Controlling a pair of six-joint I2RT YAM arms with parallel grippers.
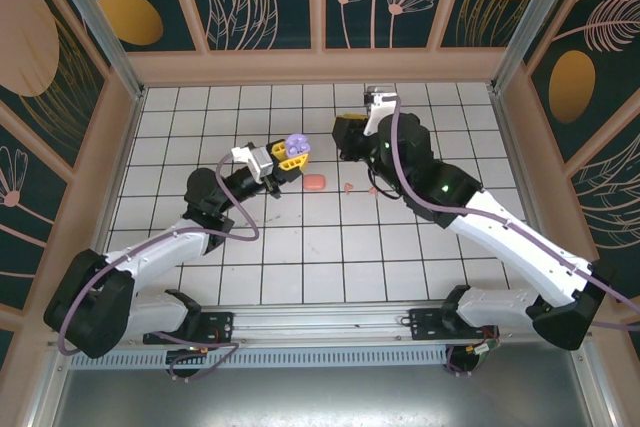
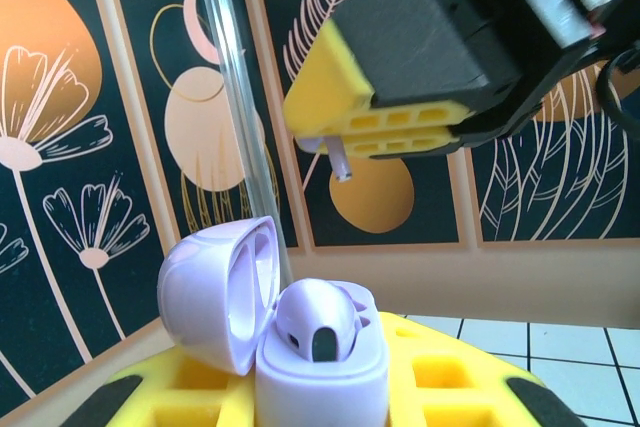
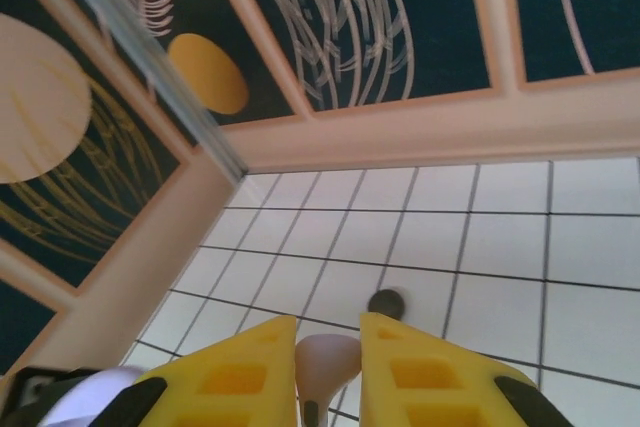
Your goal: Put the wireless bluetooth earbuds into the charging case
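Left gripper clamped on open lilac case, one earbud seated; right gripper pinching second lilac earbud just above it; pink earbuds not started.

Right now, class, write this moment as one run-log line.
left claw: shut on open case | right claw: shut on earbud | earbud: clear of case, not yet in

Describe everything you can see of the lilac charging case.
The lilac charging case is a small rounded box that looks like glossy plastic. It stands open and upright, with its domed lid hinged back to one side so the hollow inside shows. What looks like one lilac earbud sits in the body, a dark oval on its front. The left tool clamps the case between its yellow fingers. Nothing else touches it.
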